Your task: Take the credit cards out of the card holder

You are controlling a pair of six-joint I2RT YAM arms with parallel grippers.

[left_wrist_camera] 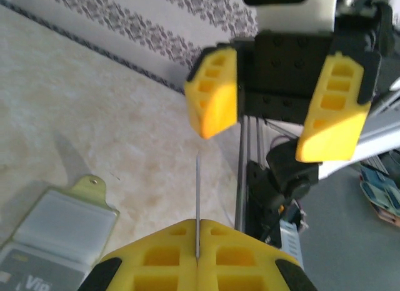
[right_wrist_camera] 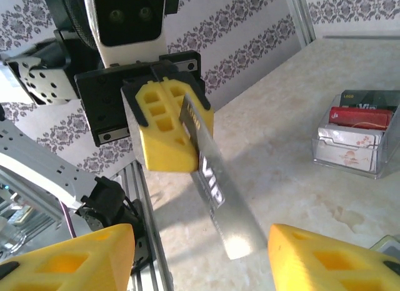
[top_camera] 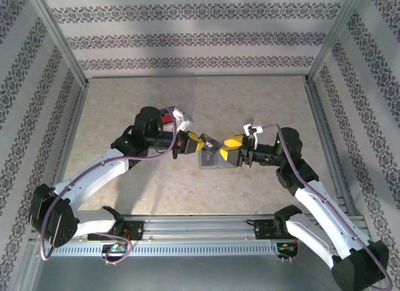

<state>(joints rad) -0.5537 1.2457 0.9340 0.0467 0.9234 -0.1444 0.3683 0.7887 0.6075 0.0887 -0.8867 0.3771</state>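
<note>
Your left gripper (right_wrist_camera: 170, 140) pinches one grey credit card (right_wrist_camera: 215, 197) by its edge above the table (left_wrist_camera: 94, 116) centre; your right gripper (right_wrist_camera: 200, 263) stands wide around its free end. The card holder (left_wrist_camera: 59, 225) lies below. Close the right off-centre and the card may twist or drop

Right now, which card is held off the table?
The shiny grey card marked VIP, pinched in the left gripper; the other cards, red, dark and pale, sit in the clear box.

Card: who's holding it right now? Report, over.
Left gripper: jaws shut on card. Right gripper: jaws open, not touching. Holder on table. Nothing in the way.
</note>
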